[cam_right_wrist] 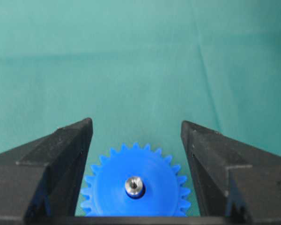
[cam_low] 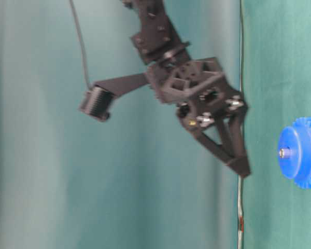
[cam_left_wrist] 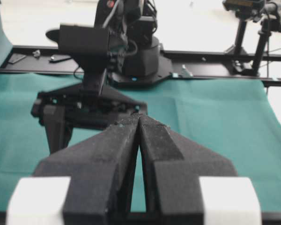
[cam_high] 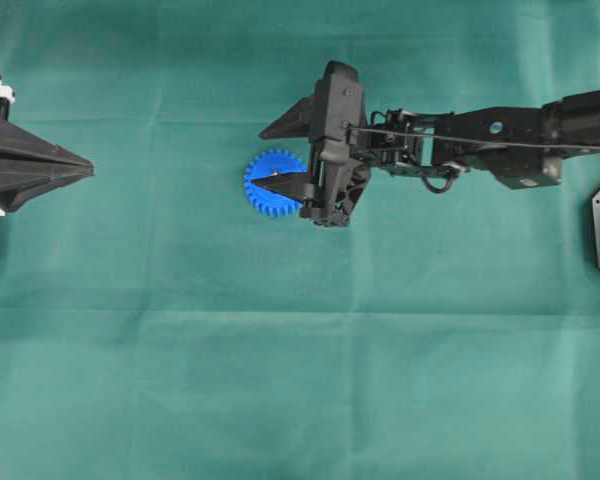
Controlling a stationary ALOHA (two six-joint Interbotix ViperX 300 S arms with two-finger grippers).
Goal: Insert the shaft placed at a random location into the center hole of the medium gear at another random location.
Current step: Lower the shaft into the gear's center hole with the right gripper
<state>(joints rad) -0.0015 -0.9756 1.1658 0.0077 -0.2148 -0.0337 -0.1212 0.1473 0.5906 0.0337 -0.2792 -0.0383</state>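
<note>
My right gripper [cam_right_wrist: 136, 129] hangs over the bright blue plastic toothed medium gear [cam_right_wrist: 136, 187], which lies flat on the green cloth-covered table [cam_high: 280, 350], and my two black fingers are spread wide apart with nothing between them but air. Through my right wrist camera I look straight down between those fingers: the tiny silver-grey metal shaft [cam_right_wrist: 133, 184] stands upright in the small dark center hole [cam_right_wrist: 135, 192] in the middle of the gear's face, its rounded top just proud of the blue surface. Neither finger touches the shaft or the gear's teeth. From overhead, one of my fingertips lies across the gear's face while the other points out past its upper rim. In the table-level view my right gripper is tilted and clear of the gear, and the shaft's end shows as a small pale stub at the hub. My left gripper [cam_left_wrist: 139, 119] rests well away at the left edge of the table, its two fingers pressed together tip to tip and holding nothing.
</note>
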